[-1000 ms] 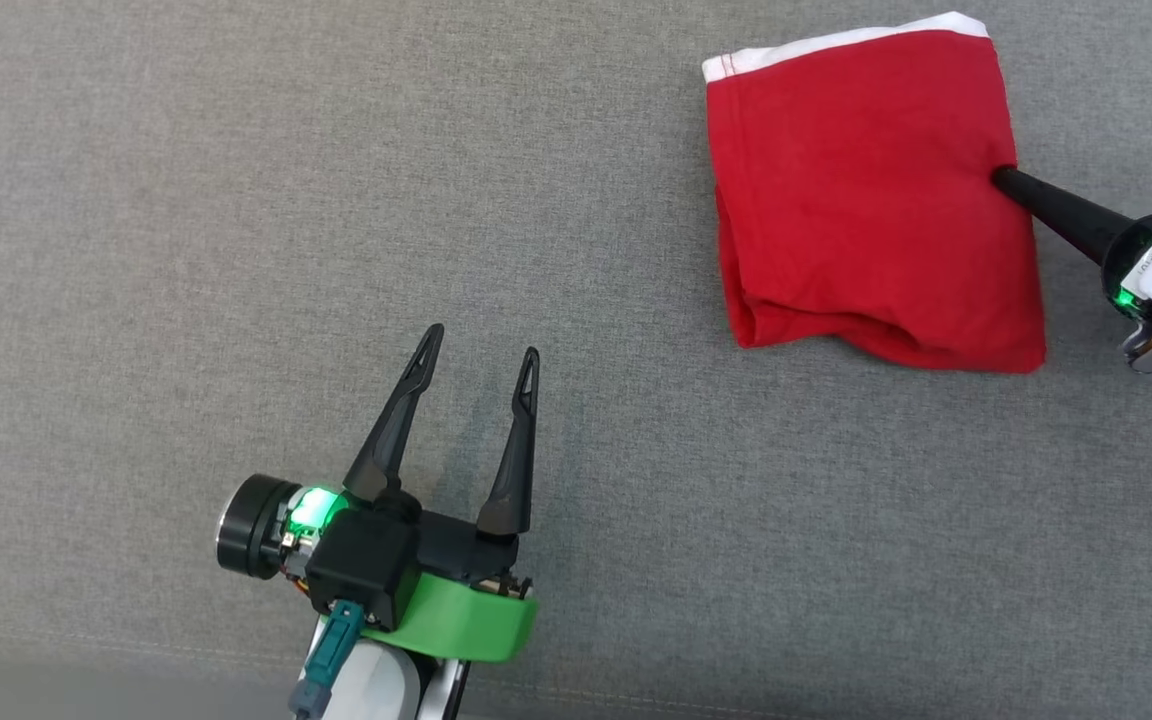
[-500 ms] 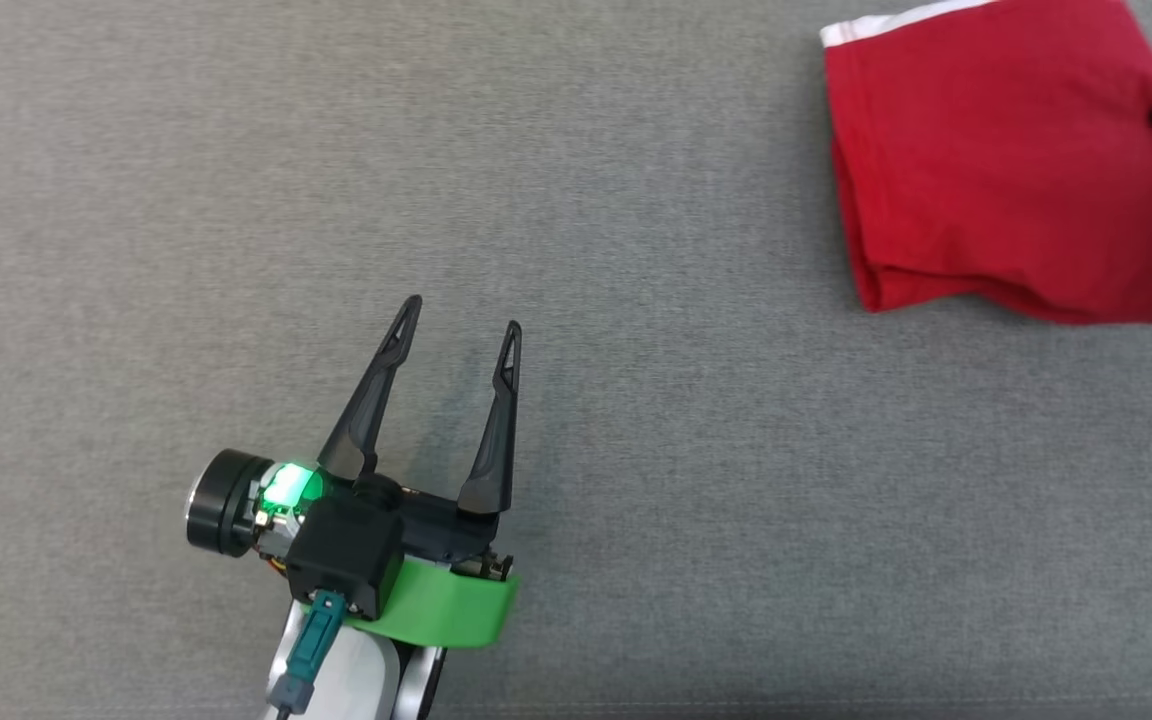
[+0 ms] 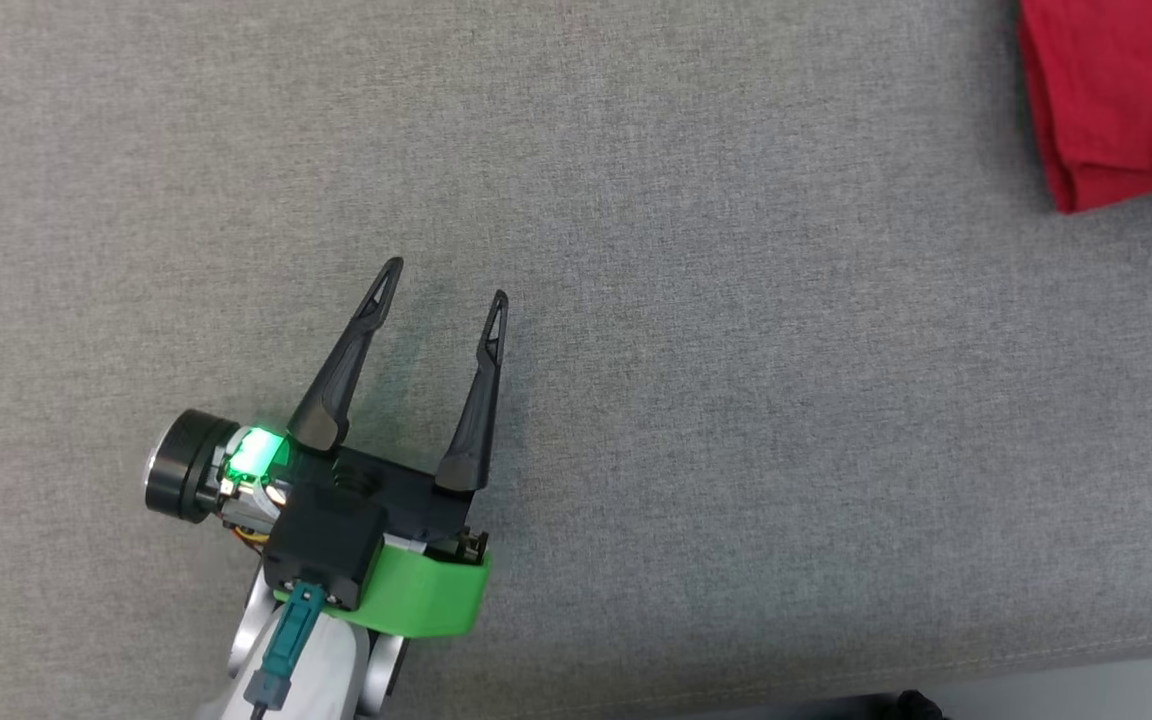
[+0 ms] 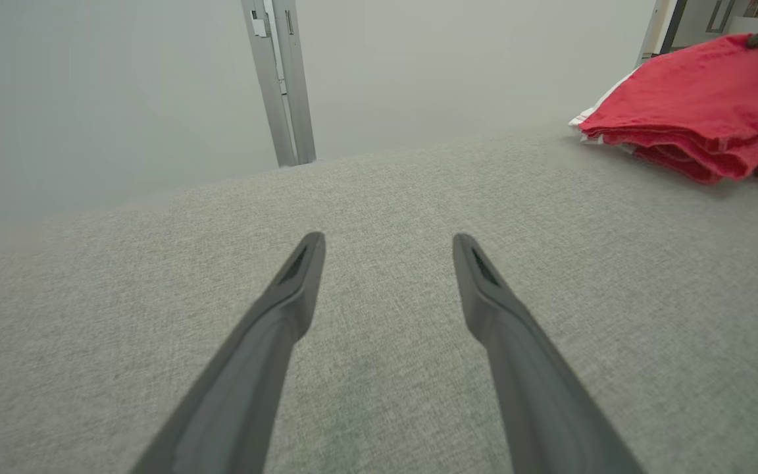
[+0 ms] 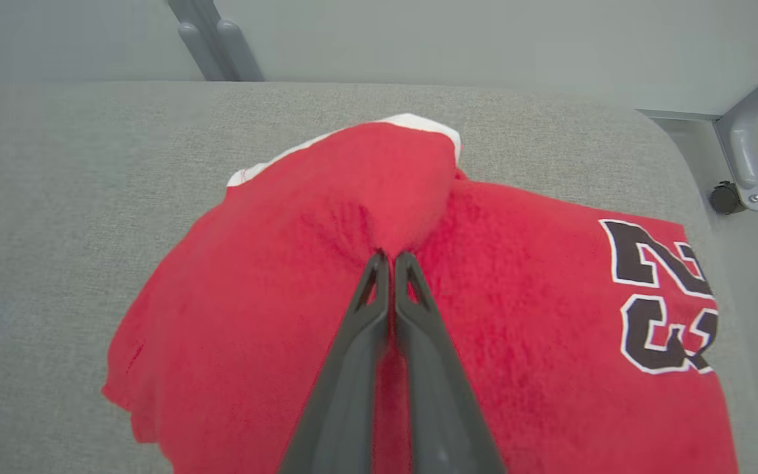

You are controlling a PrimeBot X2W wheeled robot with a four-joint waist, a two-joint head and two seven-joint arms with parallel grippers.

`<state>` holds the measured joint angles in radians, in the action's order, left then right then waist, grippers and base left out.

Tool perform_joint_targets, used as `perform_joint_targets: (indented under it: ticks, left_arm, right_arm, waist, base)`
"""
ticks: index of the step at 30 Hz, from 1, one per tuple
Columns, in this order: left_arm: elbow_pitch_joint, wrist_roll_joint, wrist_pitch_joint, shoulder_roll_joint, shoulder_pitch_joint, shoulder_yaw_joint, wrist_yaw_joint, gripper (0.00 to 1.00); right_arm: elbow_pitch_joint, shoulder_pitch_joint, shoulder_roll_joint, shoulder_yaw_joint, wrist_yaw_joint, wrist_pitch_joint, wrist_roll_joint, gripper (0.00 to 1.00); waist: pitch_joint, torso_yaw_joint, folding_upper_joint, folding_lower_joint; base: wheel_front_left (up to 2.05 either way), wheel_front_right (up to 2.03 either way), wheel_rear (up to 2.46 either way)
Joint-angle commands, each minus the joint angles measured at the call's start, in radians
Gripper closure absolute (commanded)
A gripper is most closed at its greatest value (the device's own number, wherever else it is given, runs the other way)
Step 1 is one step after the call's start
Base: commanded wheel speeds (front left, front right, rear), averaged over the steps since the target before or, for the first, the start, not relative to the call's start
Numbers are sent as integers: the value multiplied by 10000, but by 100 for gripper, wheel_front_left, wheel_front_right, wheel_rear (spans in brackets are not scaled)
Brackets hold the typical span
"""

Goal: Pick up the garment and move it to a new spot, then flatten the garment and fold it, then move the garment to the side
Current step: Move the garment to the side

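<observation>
pinching folded red jersey (image 5: 274, 316): your right gripper (image 5: 385, 257), closed; left gripper (image 3: 446, 281) spread, empty. likely step: moving aside; next, release it flat.

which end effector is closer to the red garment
Right. The right end effector is shut on the red garment, pinching its cloth; the left end effector hangs open over the grey surface, well apart from it.

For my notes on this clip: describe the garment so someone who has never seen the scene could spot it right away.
Start from the wide grey fabric surface in the head view and go to the picture's upper right corner. There lies the garment, folded, pinched by the shut right hand. It is the one red thing there, with white trim and black numerals.
</observation>
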<state>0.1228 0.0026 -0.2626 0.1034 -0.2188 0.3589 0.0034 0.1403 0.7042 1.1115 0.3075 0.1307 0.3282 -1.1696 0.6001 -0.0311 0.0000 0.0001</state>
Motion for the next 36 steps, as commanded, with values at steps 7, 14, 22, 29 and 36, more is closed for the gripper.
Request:
perform_joint_targets:
  ticks: [7, 14, 22, 29, 36]
  left_arm:
    - [146, 73, -24, 204, -290, 44, 49, 0]
    - [213, 27, -24, 282, -355, 84, 83, 0]
    - [195, 36, -24, 329, -544, 210, 45, 0]
    - [103, -77, -24, 305, -493, 256, 126, 0]
    - [-102, -271, -24, 119, -139, 202, 306, 0]
  right_arm:
    - [183, 117, 1203, -154, -2, -325, 31, 100]
    - [934, -272, 1786, -32, -3, -559, 310, 100]
    - [2833, 71, 1311, 266, -5, -1688, 2367, 0]
    - [4262, 969, 31, 113, -6, -3721, 5091, 0]
    - [4761, 1019, -2300, -591, -6, -5819, 6694, 0]
  waist:
    - [360, -231, 0, -1]
    - [464, -228, 0, -1]
    - [537, -80, 0, -1]
    - [156, -34, 0, -1]
    - [-723, -9, 0, -1]
  base:
    - [0, 0, 0]
    - [0, 0, 0]
    - [0, 0, 0]
    - [0, 0, 0]
    - [0, 0, 0]
